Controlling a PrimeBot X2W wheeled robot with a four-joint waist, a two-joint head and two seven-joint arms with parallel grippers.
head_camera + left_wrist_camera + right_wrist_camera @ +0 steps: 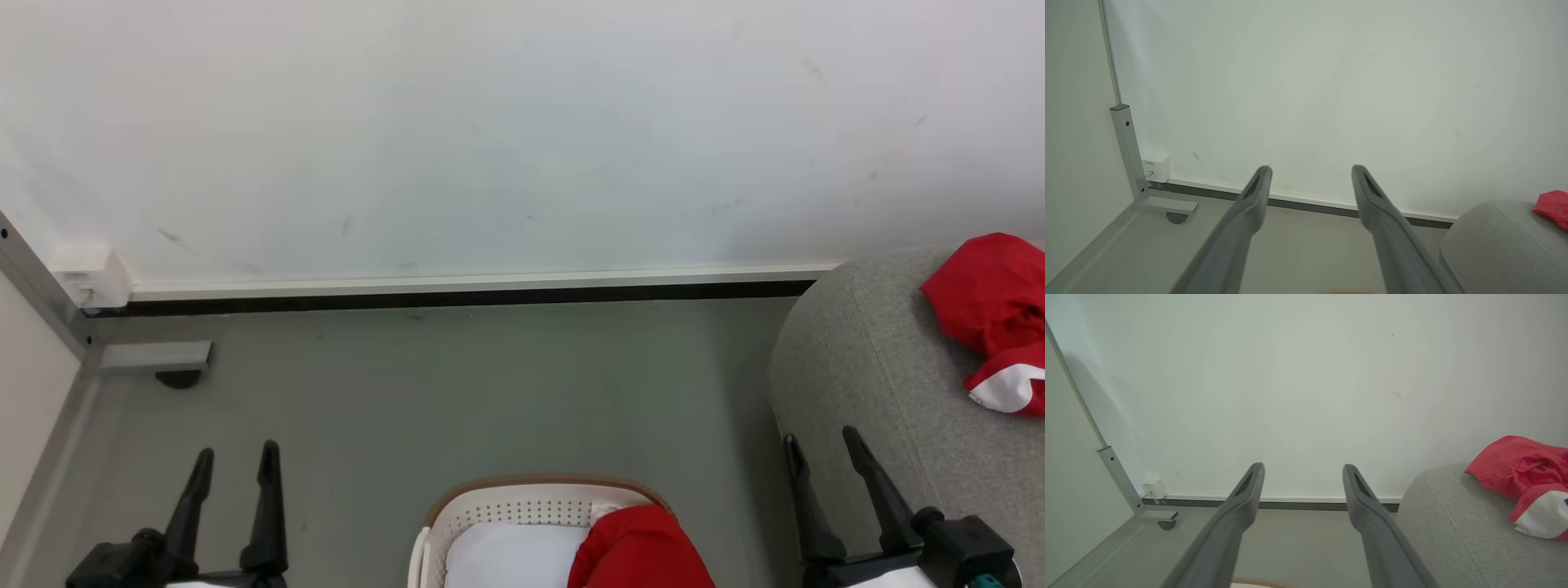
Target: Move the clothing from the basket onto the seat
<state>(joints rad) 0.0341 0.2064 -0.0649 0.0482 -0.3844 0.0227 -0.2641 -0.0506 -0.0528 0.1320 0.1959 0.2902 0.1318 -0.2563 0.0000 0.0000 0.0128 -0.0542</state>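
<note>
The white perforated basket (490, 513) with a brown rim sits at the bottom middle of the head view. A red garment (641, 549) lies in its right side beside a pale white pad (510, 555). Another red garment with a white band (992, 314) rests on the grey seat (873, 384) at the right. It also shows in the right wrist view (1523, 467) and the left wrist view (1553, 206). My left gripper (235, 457) stands open over the floor left of the basket. My right gripper (820, 441) stands open by the seat's left edge. Both hold nothing.
A white wall (522, 139) with a baseboard runs across the back. A grey metal frame with a caster foot (163, 363) and a small white box (86, 278) stand in the left corner. Grey floor (490, 392) lies between basket and wall.
</note>
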